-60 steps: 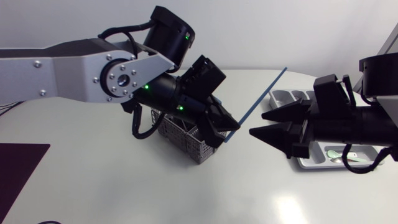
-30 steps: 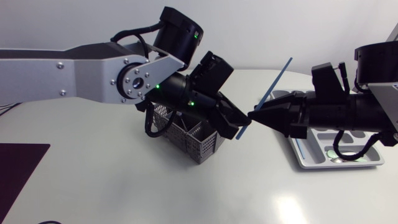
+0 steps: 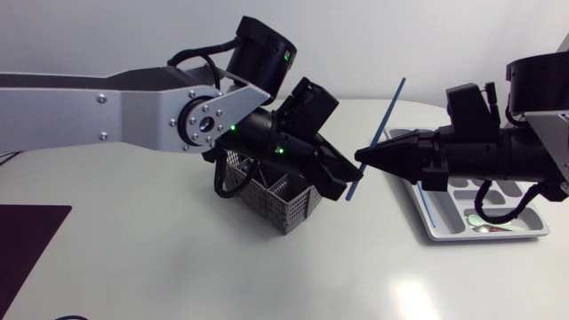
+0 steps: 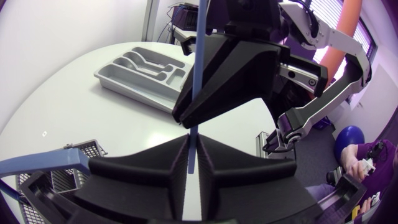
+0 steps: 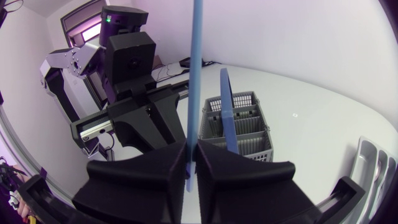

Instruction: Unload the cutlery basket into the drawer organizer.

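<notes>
Blue and slim, the stick (image 3: 386, 116) slants up through the middle right of the head view. The left gripper (image 3: 347, 187) is clenched on its lower end and the right gripper (image 3: 361, 157) is clenched on it just above. The grey mesh cutlery basket (image 3: 284, 213) stands at centre on the white table (image 3: 178, 267), under the left arm. The grey drawer organizer (image 3: 436, 233) lies at lower right, beneath the right arm.

Bright even light; glare on table (image 3: 411, 300).
</notes>
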Motion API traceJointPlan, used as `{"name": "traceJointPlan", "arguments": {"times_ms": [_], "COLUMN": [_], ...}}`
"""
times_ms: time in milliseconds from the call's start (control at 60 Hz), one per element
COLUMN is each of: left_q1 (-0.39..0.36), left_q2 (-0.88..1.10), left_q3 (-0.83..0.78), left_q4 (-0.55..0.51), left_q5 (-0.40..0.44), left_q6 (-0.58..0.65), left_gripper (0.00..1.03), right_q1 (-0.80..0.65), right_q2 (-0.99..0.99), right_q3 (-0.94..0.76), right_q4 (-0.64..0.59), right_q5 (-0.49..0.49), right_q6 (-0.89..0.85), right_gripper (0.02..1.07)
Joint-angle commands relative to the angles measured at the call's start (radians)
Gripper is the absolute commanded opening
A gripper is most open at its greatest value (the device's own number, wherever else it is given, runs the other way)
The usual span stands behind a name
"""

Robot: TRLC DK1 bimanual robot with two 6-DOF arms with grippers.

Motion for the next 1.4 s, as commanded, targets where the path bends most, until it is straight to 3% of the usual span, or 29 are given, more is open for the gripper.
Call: {"name": "traceJointPlan", "arguments": {"times_ms": [0,67,100,200,283,517,700,800,1083,1383], "left_q1": [-0.003,0.002,0.006,0.026,0.055,0.172,0.225,0.25,0.368,0.433], "left_q2": [0.014,0.01,0.001,-0.022,-0.052,-0.155,-0.226,-0.249,-0.25,-0.164], "left_q3": [0.032,0.033,0.033,0.033,0.035,0.041,-0.043,-0.089,-0.166,-0.189], "left_q4": [0.01,0.01,0.012,0.012,0.01,-0.079,-0.162,-0.171,-0.162,-0.14], "left_q5": [0.011,0.011,0.011,0.01,0.004,-0.036,-0.185,-0.223,-0.225,-0.22], "left_q6": [-0.047,-0.048,-0.047,-0.047,-0.044,0.01,0.136,0.16,0.176,0.18], "left_gripper": [0.27,0.42,0.54,0.67,0.71,0.75,0.78,0.79,0.79,0.79], "right_q1": [0.004,-0.005,-0.014,-0.036,-0.073,-0.266,-0.416,-0.455,-0.468,-0.488], "right_q2": [0.017,0.017,0.017,0.02,0.028,0.14,0.305,0.382,0.563,0.709], "right_q3": [0.02,0.023,0.025,0.032,0.041,0.121,0.189,0.221,0.307,0.353], "right_q4": [-0.011,-0.018,-0.024,-0.057,-0.095,-0.285,-0.373,-0.374,-0.359,-0.304], "right_q5": [0.011,0.011,0.011,0.011,0.011,0.033,0.145,0.223,0.413,0.525], "right_q6": [0.009,0.008,0.003,-0.022,-0.06,-0.252,-0.407,-0.439,-0.437,-0.396], "right_gripper": [0.07,0.07,0.07,0.07,0.07,0.07,0.07,0.07,0.07,0.08]}}
